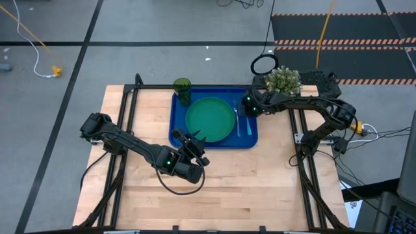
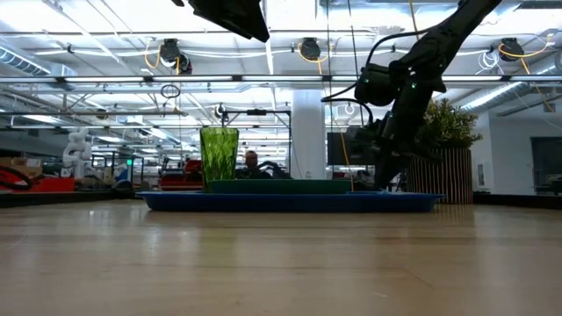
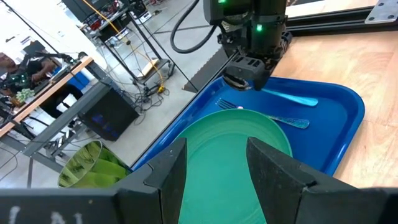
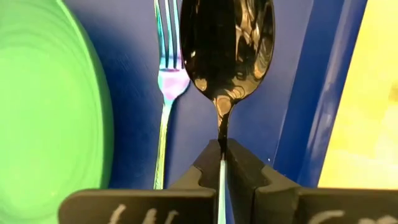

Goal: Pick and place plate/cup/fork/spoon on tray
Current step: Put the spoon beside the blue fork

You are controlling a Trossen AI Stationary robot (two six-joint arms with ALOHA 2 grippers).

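Observation:
The blue tray (image 1: 178, 134) lies at the table's far middle. The green plate (image 1: 209, 118) rests flat on it, and the green cup (image 1: 182, 88) stands upright at the tray's far left corner. The fork (image 4: 163, 112) lies on the tray just right of the plate. My right gripper (image 1: 247, 107) is low over the tray's right part, shut on the spoon (image 4: 227, 43). My left gripper (image 1: 195, 140) is open and empty, high above the tray's near edge; it also shows in the left wrist view (image 3: 214, 168). My right gripper pinches the spoon's thin neck (image 4: 222, 134), just behind the dark bowl, between its two fingers. The fingers point steeply down across the spoon, with the bowl out on the far side of them. The light-blue handle (image 3: 292, 98) sticks out behind, low over the tray; I cannot tell whether it touches the tray.
A potted leafy plant (image 1: 283, 81) stands at the table's far right, just behind my right arm. Bare wooden table top (image 1: 247, 188) spreads out in front of the tray. Black frame rails (image 1: 305, 162) run along the left and right sides.

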